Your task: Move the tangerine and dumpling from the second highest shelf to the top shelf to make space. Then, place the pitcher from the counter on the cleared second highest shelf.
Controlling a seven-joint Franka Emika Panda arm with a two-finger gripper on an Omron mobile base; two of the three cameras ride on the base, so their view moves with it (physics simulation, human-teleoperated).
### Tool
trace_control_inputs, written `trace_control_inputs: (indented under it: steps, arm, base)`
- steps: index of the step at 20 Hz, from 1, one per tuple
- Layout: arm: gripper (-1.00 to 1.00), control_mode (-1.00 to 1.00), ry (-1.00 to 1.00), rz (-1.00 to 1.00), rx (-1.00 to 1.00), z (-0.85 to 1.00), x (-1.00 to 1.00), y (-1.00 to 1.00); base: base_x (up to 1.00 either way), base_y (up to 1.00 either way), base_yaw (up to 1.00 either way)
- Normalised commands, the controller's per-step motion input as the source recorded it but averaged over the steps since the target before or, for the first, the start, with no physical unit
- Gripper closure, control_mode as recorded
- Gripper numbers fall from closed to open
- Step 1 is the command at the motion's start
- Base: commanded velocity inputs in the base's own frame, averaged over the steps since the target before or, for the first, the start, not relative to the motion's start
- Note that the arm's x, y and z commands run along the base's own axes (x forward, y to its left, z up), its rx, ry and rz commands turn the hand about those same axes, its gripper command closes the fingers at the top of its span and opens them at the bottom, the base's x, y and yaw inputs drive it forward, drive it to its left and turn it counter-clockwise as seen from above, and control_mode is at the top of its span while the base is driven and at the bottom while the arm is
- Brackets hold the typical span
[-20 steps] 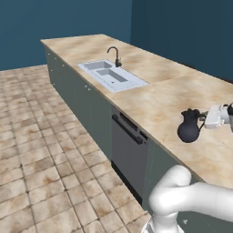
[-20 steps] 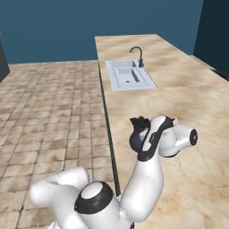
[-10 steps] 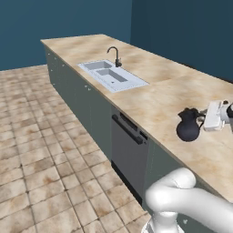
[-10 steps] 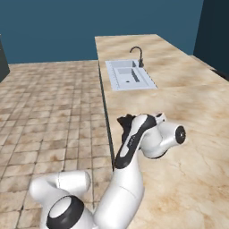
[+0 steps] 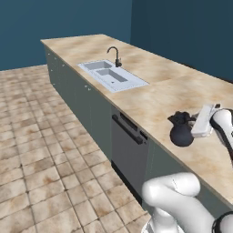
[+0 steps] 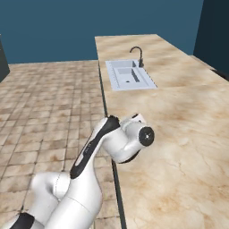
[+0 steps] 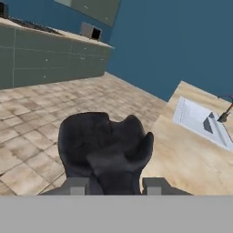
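Note:
The pitcher (image 5: 181, 130) is black and round-bellied, and it hangs just above the front edge of the beige counter (image 5: 150, 91). My gripper (image 5: 195, 129) comes in from its right and is shut on it. In the hand view the pitcher (image 7: 104, 148) stands right in front of the camera, with a dark fingertip low on each side of it; the gripper (image 7: 116, 185) clamps its handle. In the right base view my own bent arm (image 6: 120, 143) covers the hand. The tangerine, the dumpling and both shelves are out of view.
A grey inset sink (image 5: 111, 76) with a dark curved tap (image 5: 114, 54) lies further along the counter. Dark grey-green cabinets and a dishwasher front (image 5: 129, 150) run below it. Tiled floor (image 5: 41, 150) spreads to the left. A second run of cabinets (image 7: 45, 50) stands across the room.
The arm has swung the pitcher a little toward the counter's front edge. In the right base view the arm has folded left and hides the pitcher. The grip has not changed.

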Motion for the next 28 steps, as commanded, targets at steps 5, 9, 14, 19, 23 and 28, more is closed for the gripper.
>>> trace_control_inputs:
  steps: [5,9,14,19,23,28]
  arm:
    - [1.00,-1.00,0.00,-0.25,0.17,0.23,-0.32,0.53]
    - [1.00,-1.00,0.01,-0.32,0.26,0.21,-0.41,0.35]
    - [1.00,-1.00,0.00,-0.34,0.30,0.43,-0.32,0.31]
    - [1.00,-1.00,0.02,-0.33,0.22,0.59,-0.07,0.36]
    - [1.00,-1.00,0.06,-0.25,0.00,0.45,-0.03,0.54]
    - [1.00,-1.00,0.06,-0.15,-0.05,0.21,-0.05,0.37]
  base:
    - [0.00,0.00,0.00]
    - [0.00,0.00,0.00]
    - [0.00,0.00,0.00]
    - [0.00,0.00,0.00]
    - [0.00,0.00,0.00]
    - [0.00,0.00,0.00]
